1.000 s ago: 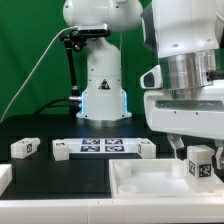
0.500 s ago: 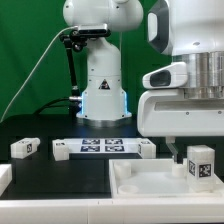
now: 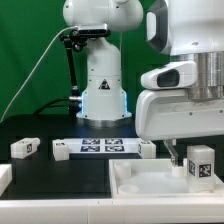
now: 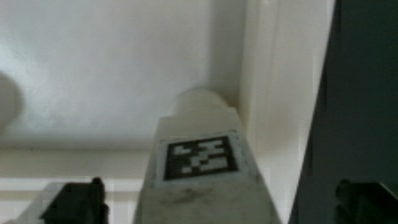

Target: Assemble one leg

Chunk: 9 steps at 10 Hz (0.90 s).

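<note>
A Franka arm's claw hangs over the corner of a white tray, its two dark fingers set wide on either side of the leg, a small white post with a black-and-white tag. The wrist view shows a clear gap between each finger and the post, so the claw grips nothing. It also shows the far end of the leg close to the tray's raised wall, though contact there cannot be told. The exterior view gives the wider scene that the wrist camera misses. There the leg stands upright inside the tray at that view's right, tag facing the camera, just below the bulky white hand. One finger shows beside the leg and the other is hidden. The tray rests on a black surface. Behind it lies the marker board, and a second tagged post lies well apart at that view's left. The arm's base rises at the back against a green backdrop.
</note>
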Available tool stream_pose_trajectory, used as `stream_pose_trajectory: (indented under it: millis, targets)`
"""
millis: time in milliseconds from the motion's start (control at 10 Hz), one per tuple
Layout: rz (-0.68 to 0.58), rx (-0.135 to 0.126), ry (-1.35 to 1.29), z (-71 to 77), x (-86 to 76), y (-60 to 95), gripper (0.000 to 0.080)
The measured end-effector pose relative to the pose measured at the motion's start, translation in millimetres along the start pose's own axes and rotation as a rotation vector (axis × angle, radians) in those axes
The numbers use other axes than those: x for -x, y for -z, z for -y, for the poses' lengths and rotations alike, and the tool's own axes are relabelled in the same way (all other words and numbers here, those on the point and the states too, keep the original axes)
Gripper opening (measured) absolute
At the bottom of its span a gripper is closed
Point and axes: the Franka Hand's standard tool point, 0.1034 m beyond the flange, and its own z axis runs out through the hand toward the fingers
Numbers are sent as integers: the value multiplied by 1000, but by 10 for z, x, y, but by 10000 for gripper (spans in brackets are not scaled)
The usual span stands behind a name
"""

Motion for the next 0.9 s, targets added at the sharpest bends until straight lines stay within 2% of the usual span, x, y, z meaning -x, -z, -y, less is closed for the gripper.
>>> stream_pose_trajectory:
  millis: [100,200,300,400,500,700,900]
  targets:
    - [-1,0,-12,6,-1,-1,601]
    - [-1,0,-13,4,0,-1,601]
    - [-1,0,-13,4,0,-2,423]
    - [-1,0,-15,4,0,-2,423]
    - [-1,0,-41,3,0,-2,288]
    - [-1,-3,-109,6,2,-4,288]
    - [-2,-6,-395,8,5,-8,288]
